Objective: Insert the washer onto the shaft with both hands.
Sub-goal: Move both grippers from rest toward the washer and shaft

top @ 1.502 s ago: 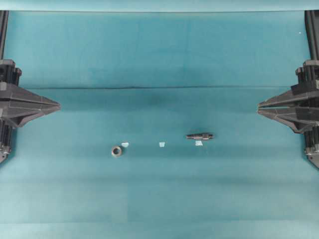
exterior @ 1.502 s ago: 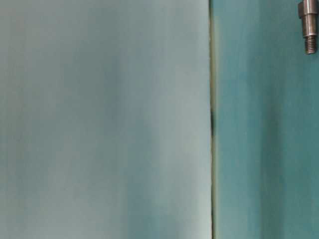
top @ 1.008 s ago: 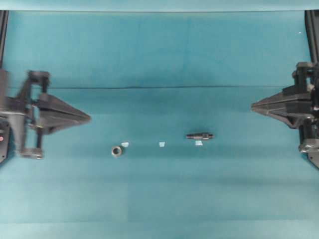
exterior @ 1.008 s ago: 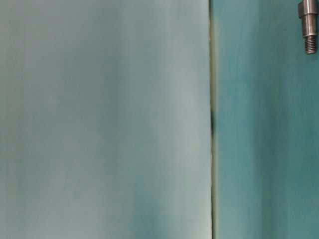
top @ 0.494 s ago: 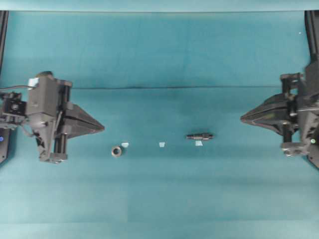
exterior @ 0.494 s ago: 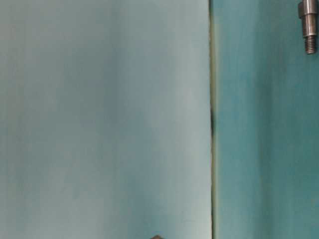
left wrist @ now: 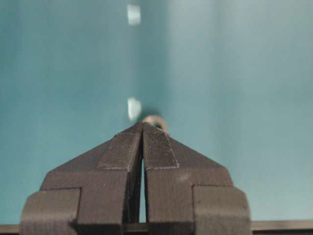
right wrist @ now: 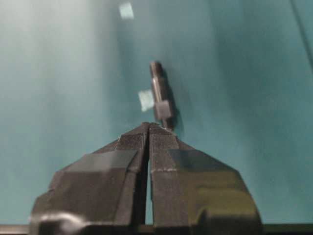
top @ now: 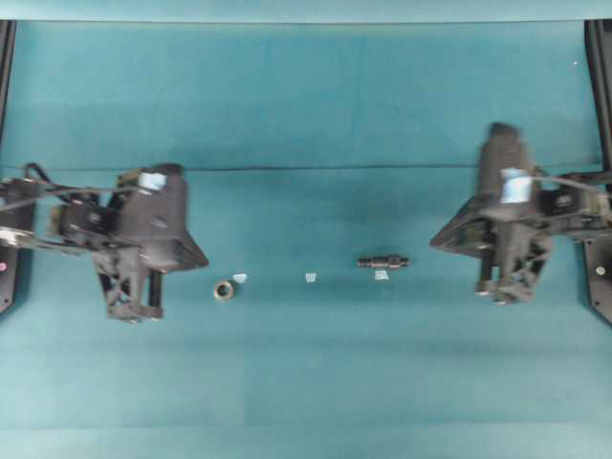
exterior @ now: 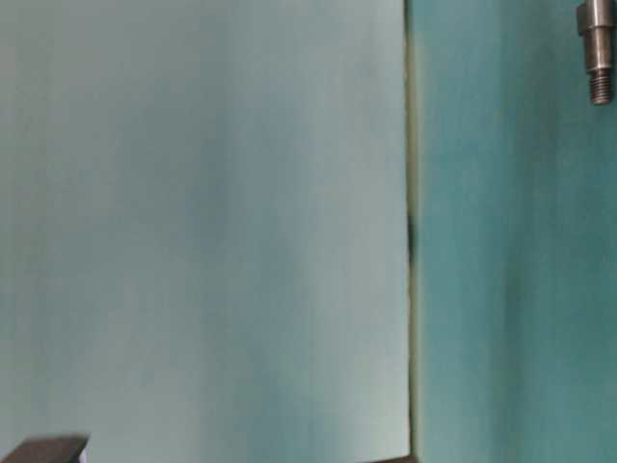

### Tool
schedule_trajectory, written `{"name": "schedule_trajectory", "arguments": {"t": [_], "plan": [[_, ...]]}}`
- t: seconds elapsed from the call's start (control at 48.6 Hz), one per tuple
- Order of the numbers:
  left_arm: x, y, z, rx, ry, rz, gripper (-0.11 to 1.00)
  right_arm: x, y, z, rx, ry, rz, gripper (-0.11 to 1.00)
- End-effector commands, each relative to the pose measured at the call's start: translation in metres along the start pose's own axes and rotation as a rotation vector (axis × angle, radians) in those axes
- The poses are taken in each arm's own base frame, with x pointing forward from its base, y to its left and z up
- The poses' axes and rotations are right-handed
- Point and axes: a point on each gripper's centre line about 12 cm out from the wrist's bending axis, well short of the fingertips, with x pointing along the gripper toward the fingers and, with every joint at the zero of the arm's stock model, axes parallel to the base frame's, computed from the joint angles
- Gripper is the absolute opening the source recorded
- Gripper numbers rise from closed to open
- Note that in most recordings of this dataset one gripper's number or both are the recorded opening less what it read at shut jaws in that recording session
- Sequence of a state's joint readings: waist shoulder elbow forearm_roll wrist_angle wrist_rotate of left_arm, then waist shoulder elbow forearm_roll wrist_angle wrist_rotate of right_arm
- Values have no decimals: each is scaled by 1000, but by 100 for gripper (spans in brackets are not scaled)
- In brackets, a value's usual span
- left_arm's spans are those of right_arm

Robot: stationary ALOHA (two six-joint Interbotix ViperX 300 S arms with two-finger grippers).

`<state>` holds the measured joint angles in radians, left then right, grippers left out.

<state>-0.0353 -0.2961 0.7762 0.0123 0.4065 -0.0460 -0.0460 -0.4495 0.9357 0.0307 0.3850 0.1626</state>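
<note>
At the left of the worktop (top: 316,382), the left end effector (top: 199,258) had its fingers pressed together, holding nothing, with its tip just left of the washer (top: 224,290); in the left wrist view the washer peeked out just beyond the closed tip. At the right, the right end effector (top: 435,243) was likewise closed and empty, its tip pointing left toward the shaft (top: 382,260) but apart from it in the overhead view; in its wrist view the shaft's thicker collar sat just past the fingertips. The washer lay flat on the teal worktop, hole upward, left of centre, and the shaft lay on its side right of centre, well apart from the washer. Three pale blue tape scraps (top: 311,277) sat near and between them. Both parts looked like stiff, smooth metal, light but probably slippery, and neither seemed fragile. The washer, being low and flat, would likely need the fingers opened and brought down across its outer rim. The shaft could roll, so it would best be gripped across the thick collar end, leaving the slim end free for the ring. The fingers would first have to be opened, and neither pick-up had begun.
</note>
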Motion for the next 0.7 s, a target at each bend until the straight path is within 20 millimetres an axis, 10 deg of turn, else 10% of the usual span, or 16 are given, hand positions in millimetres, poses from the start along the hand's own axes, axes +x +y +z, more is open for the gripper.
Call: {"name": "schedule_trajectory", "arguments": {"t": [0.0,0.679], "plan": [[7,-6,9,14,12,-9,2,4,2,14,-7,19,-9,-9],[45,-13,0,-2,169,-11,2,55,2,22,-104,244,-40,-9]]}}
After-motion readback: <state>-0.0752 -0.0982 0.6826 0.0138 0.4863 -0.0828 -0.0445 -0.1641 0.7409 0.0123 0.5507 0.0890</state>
